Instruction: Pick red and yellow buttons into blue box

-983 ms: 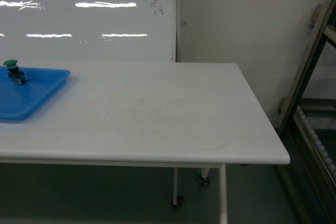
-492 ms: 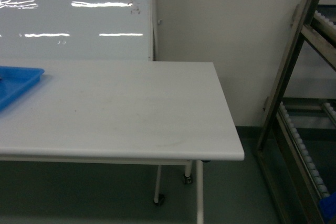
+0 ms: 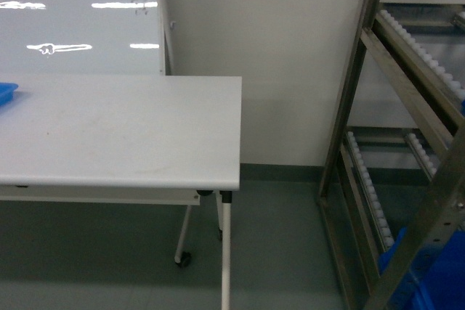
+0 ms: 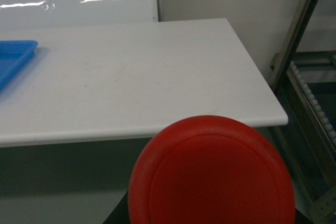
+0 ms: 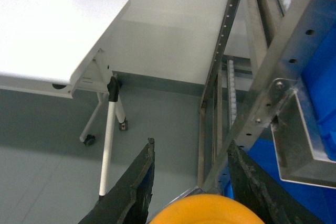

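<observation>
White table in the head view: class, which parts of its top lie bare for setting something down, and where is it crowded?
The white table is bare from the blue tray corner at its left edge across to its right edge, and from the whiteboard side to the near rim. Right of the table, bare floor leads to the crowded metal rack.
</observation>
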### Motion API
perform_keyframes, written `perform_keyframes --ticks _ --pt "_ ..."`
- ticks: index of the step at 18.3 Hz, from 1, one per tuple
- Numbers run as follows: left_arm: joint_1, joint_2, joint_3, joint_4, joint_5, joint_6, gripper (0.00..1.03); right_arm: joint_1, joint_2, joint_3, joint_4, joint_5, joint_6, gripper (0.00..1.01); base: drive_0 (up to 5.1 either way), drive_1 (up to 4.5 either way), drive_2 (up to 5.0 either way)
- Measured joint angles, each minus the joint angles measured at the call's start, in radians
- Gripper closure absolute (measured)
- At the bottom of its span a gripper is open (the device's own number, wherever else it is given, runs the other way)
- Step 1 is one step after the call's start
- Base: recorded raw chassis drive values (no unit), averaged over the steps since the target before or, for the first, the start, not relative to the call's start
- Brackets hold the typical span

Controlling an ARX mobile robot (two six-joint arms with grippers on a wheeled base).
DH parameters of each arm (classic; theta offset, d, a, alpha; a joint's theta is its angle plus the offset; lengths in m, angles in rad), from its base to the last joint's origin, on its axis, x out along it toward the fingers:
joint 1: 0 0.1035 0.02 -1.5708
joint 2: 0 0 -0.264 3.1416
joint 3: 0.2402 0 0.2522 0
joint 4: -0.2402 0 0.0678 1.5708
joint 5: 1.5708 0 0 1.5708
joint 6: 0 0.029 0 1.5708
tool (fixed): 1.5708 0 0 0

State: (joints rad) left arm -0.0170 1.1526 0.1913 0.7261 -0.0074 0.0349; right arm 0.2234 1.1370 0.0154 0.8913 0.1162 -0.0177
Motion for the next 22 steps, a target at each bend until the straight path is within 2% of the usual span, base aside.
perform_keyframes --ticks 22 --pt "0.0 0.0 0.0 -0.001 0.0 0.0 0.79 0.0 0.0 0.0 -0.002 0.0 0.0 0.64 5.0 -2.6 -2.3"
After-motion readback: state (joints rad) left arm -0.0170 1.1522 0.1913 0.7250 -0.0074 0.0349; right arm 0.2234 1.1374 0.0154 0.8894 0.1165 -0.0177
